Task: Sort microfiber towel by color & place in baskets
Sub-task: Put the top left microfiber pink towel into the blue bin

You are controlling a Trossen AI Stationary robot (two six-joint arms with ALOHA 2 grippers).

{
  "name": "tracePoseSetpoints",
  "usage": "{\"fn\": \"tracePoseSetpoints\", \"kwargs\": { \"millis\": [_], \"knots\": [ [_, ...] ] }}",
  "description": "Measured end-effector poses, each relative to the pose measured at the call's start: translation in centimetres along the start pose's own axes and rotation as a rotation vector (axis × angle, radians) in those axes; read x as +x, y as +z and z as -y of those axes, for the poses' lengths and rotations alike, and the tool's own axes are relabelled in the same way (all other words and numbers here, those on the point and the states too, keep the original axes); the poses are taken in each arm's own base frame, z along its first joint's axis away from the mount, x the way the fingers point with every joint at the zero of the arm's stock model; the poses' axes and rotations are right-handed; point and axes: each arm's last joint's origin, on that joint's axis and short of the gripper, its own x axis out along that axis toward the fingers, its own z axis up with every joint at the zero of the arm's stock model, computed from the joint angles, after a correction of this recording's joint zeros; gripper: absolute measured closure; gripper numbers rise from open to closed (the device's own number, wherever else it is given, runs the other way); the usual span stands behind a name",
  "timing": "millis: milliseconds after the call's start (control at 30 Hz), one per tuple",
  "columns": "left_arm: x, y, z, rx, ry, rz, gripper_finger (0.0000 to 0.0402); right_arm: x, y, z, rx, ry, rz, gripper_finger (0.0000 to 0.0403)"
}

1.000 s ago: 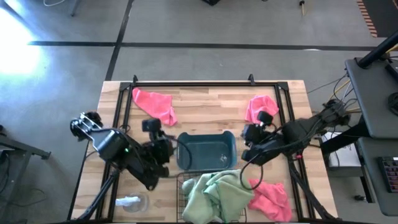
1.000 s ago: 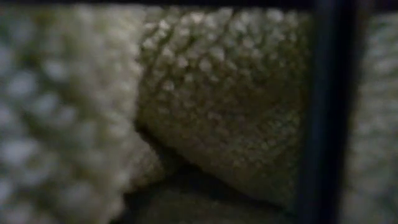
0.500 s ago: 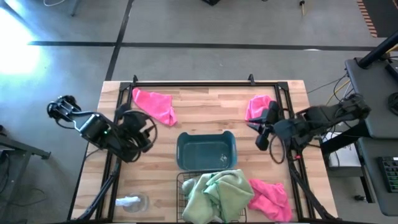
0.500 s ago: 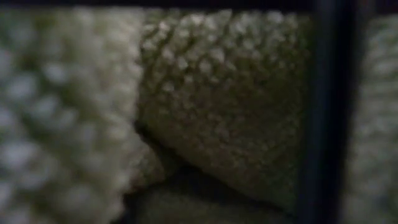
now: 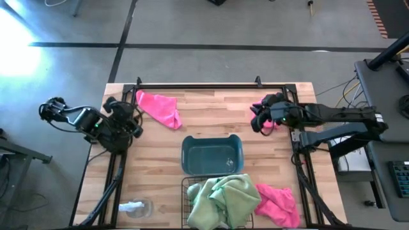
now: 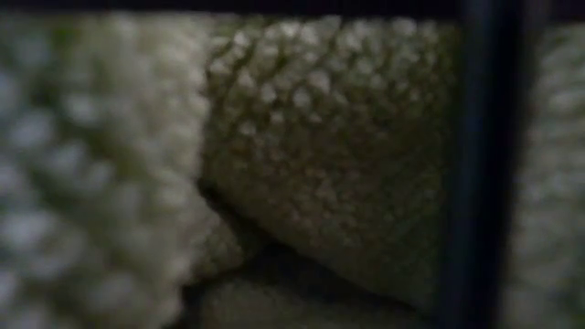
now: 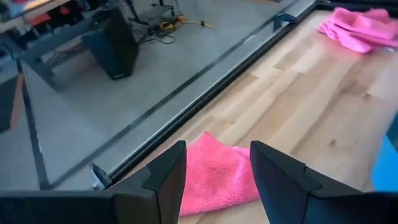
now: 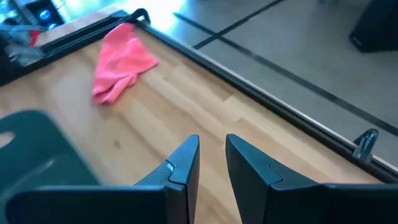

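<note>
Three pink towels lie on the table: one at the far left (image 5: 160, 107), one at the far right (image 5: 257, 108), one at the near right (image 5: 278, 203). Green towels (image 5: 220, 199) fill the black wire basket (image 5: 186, 191) and block the low view (image 6: 302, 155). The blue-grey bin (image 5: 212, 155) stands mid-table. My left gripper (image 5: 131, 114) is open at the left edge, and the far-left pink towel (image 7: 214, 174) shows between its fingers. My right gripper (image 5: 255, 122) hovers over the far-right pink towel, its fingers a narrow gap apart (image 8: 212, 160).
A small white-and-clear object (image 5: 134, 207) lies at the near left corner. A black metal frame (image 5: 198, 85) runs along the far edge and both sides. Bare wood lies between the bin and the far towels. A basket wire (image 6: 484, 164) crosses the low view.
Both arms have drawn back from the middle of the table. My left gripper moved from beside the bin toward the left edge and the far-left pink towel. My right gripper swung from beside the bin toward the far-right pink towel. The towels stayed put.
</note>
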Motion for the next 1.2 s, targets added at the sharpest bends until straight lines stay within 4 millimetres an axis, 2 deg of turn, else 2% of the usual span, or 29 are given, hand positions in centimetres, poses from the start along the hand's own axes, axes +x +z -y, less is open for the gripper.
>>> {"fn": "tracePoseSetpoints", "kwargs": {
  "millis": [267, 567, 767, 967, 1100, 1200],
  "knots": [
    [0.3, -3.1, -2.9, -0.147, -0.074, -0.027, 0.0239, 2.2, 1.1, 0.8, 0.079, -0.066, 0.051, 0.0330],
    [0.0, -3.5, -4.1, -0.219, -0.121, -0.019, 0.0239, 3.7, 2.2, 0.8, 0.055, -0.059, 0.032, 0.0330],
    [1.0, -4.4, -2.4, -0.275, -0.171, -0.017, 0.0239, 4.6, 2.2, 0.6, 0.040, -0.011, -0.010, 0.0330],
    [3.0, -6.7, 0.2, -0.285, -0.215, -0.007, 0.0239, 4.8, 2.0, 0.4, 0.033, 0.033, -0.041, 0.0330],
    [4.1, -8.2, 0.7, -0.280, -0.125, 0.005, 0.0239, 4.8, 2.0, 0.4, 0.034, 0.036, -0.041, 0.0330],
    [4.7, -8.5, 0.8, -0.310, -0.062, 0.005, 0.0239, 4.7, 2.1, 0.4, 0.035, 0.040, -0.039, 0.0330]
  ]
}}
